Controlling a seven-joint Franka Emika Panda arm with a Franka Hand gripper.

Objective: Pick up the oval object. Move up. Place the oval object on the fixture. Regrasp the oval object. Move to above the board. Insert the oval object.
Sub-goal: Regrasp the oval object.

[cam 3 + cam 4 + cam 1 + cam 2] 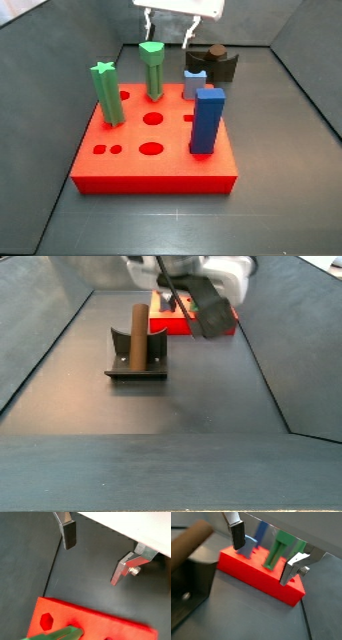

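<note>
Dark grey floor under an open, empty gripper (264, 554) hanging between red board (154, 160) and fixture (135, 364), where the brown oval object (135, 331) stands upright; risks knocking that peg loose if regrasped off-centre.

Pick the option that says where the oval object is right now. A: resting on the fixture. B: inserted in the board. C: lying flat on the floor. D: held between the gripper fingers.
A: in a side view the oval object rests on the fixture, while the gripper hangs open and empty, away from the board.
</note>
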